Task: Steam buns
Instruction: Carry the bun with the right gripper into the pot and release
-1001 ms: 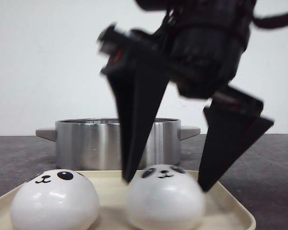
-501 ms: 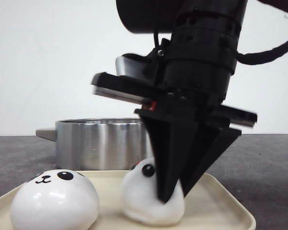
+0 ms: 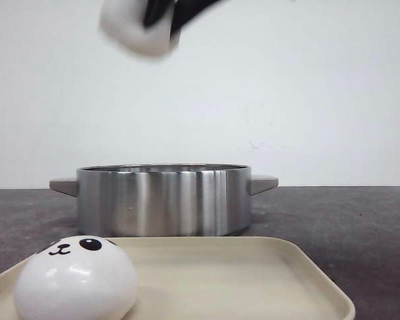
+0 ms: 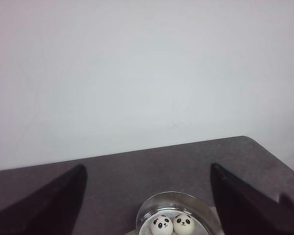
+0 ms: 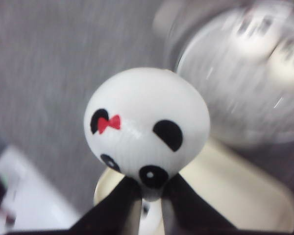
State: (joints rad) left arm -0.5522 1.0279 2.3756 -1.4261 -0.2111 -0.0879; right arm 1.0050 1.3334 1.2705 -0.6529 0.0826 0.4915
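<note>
In the front view the lifted bun was a blurred white shape cut off by the top edge, with only dark scraps of the right gripper showing, and the near bun and cream tray ran off the bottom edge. The right wrist view was smeared, so the pot and the pale shapes inside it were indistinct. In the left wrist view the left gripper's fingers were cropped dark wedges, and the pot's near rim was cut off.

Staged lab-type test bench: bare white backdrop wall, dark grey tabletop, steel pot, cream tray.
</note>
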